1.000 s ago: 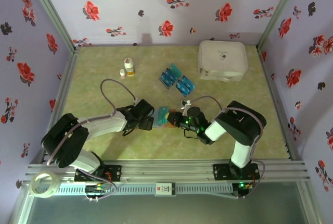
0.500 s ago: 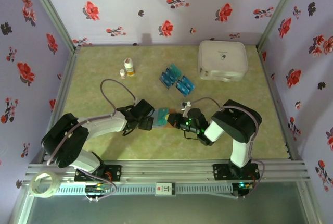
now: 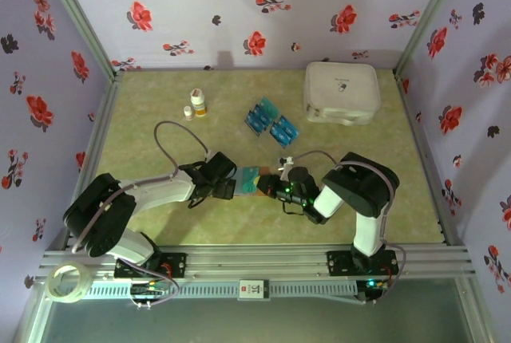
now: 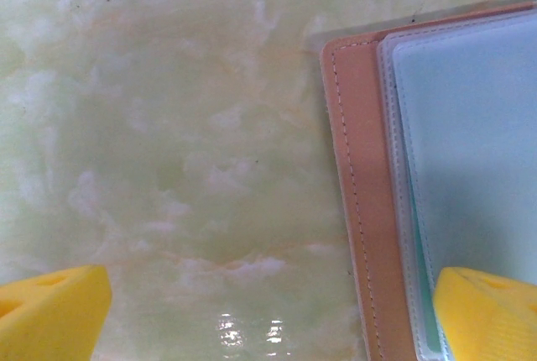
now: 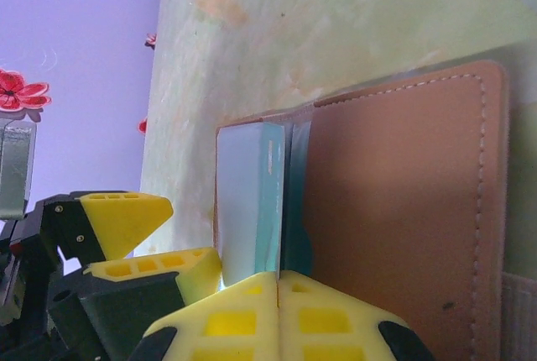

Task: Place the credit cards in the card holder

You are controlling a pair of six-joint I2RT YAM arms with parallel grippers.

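- Here the card holder [image 3: 248,190] lies open on the green marbled tabletop [image 3: 160,139], between both claws.
- Left claw [image 4: 268,319] is released, spanning one stitched holder edge.
- Right claw [image 5: 278,281] is clenched at the holder's sleeves.
- Credit cards [image 3: 271,123] sit in a rack beyond the holder, with bare tabletop around them.
- Floral walls [image 3: 239,8] enclose the tabletop.
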